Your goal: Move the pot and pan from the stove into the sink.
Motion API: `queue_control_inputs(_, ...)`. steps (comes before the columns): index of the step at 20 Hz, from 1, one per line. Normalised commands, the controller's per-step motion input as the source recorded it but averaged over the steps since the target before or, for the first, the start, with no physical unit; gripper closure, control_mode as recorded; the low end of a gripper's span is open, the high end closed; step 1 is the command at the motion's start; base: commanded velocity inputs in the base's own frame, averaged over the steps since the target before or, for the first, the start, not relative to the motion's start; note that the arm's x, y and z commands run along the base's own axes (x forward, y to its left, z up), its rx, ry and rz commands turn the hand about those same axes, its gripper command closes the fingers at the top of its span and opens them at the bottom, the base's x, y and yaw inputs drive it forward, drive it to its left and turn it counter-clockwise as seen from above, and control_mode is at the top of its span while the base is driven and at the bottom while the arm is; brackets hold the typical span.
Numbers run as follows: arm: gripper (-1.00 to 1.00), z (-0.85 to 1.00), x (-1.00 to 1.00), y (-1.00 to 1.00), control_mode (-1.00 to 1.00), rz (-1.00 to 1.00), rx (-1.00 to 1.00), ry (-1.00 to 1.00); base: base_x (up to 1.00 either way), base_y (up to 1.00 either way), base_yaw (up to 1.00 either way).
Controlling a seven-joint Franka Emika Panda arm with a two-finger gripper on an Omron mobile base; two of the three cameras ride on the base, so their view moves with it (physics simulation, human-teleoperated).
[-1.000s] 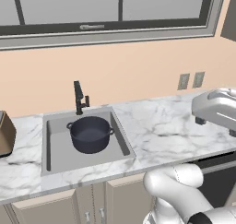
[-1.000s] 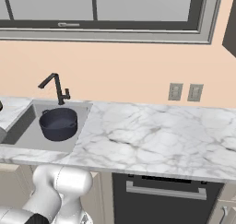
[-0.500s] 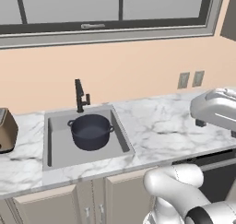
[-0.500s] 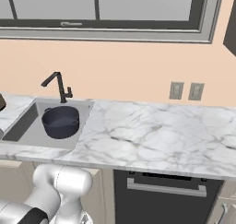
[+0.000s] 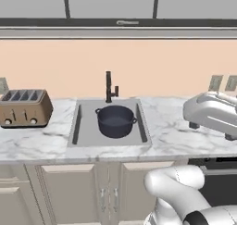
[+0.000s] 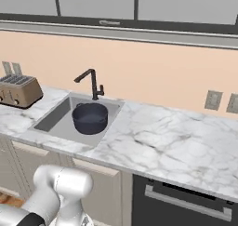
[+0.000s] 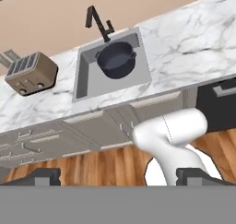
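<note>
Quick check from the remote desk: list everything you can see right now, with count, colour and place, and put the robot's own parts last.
pot: one, dark blue-grey, inside the sink.
sink: one, grey, set in the counter.
faucet: one, black, at the sink's back edge.
toaster: one, brown, on the counter left of the sink.
counter: one, white marble, below the window.
wall outlets: two, grey, on the wall right of the sink.
oven door: one, black, under the counter's right end.
fingers: two, dark, wide apart, holding nothing.

Pot (image 5: 115, 121) sits in sink (image 5: 83, 137), toward back, just before faucet (image 5: 109, 86). Toaster (image 5: 24, 107) on counter (image 5: 171, 138) left of sink. Wall outlets (image 6: 214, 100) behind counter, well right. Oven, probably, below counter right.
</note>
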Motion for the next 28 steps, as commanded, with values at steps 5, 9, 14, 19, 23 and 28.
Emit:
queue_control_inputs(5,-1.00,0.00,0.00,0.00,1.00,0.00,0.00,0.00,-0.10,0.00,0.49)
queue_control_inputs(9,-1.00,0.00,0.00,0.00,1.00,0.00,0.00,0.00,-0.05,0.00,0.50)
queue_control_inputs(14,-1.00,0.00,0.00,0.00,1.00,0.00,0.00,0.00,-0.01,0.00,0.50)
queue_control_inputs(19,-1.00,0.00,0.00,0.00,1.00,0.00,0.00,0.00,0.00,0.00,0.50)
queue_control_inputs(23,-1.00,0.00,0.00,0.00,1.00,0.00,0.00,0.00,0.00,0.00,0.50)
queue_control_inputs(28,-1.00,0.00,0.00,0.00,1.00,0.00,0.00,0.00,0.00,0.00,0.50)
